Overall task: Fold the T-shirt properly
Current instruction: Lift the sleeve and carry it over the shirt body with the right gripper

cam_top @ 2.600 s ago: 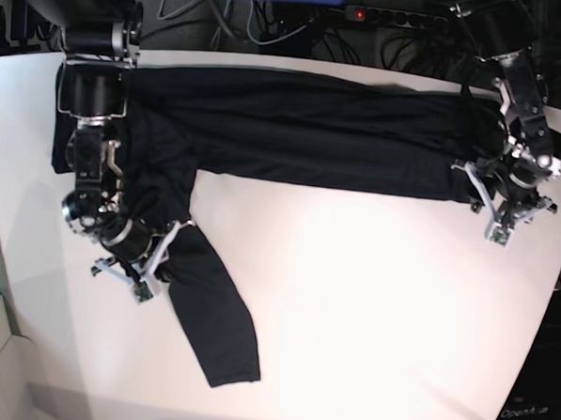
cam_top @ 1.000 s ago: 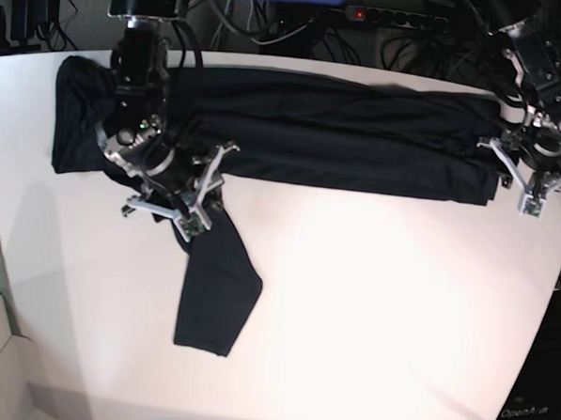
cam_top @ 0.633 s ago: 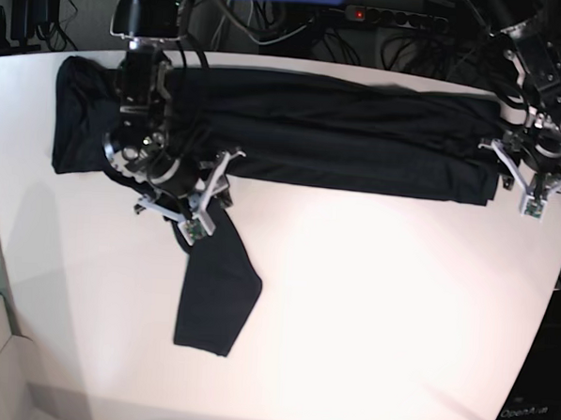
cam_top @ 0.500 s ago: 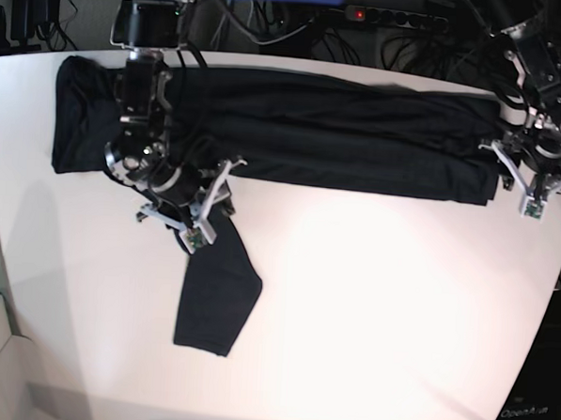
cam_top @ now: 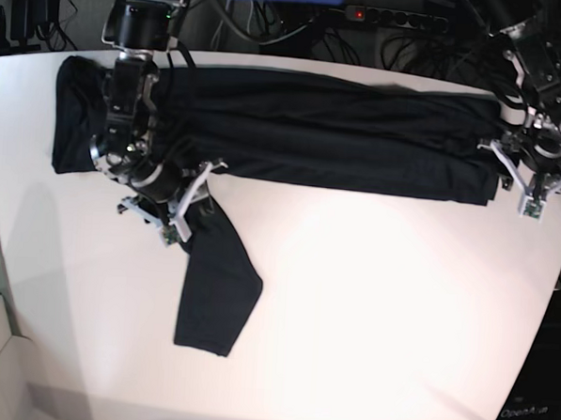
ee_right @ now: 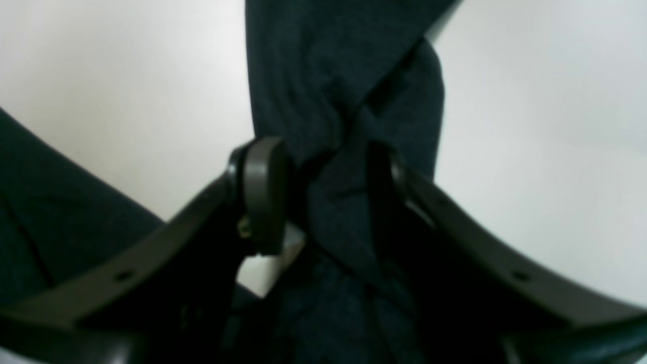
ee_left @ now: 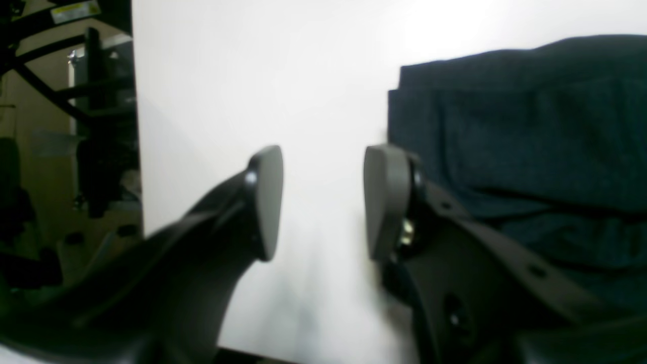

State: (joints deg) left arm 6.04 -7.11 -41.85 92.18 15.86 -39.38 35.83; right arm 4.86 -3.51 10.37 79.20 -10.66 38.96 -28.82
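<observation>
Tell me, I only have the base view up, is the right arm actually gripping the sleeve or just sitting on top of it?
Observer: In the right wrist view a bunched fold of the T-shirt sits between the fingers of the right gripper, which are only part open.
Operator: And the left arm, is it holding the far end?
Observer: No. The left wrist view shows the left gripper open, with only bare white table between its fingers.
Operator: How close is it to the cloth?
Observer: The shirt's folded edge lies just beside one of its fingers, outside the gap; contact can't be judged.
</observation>
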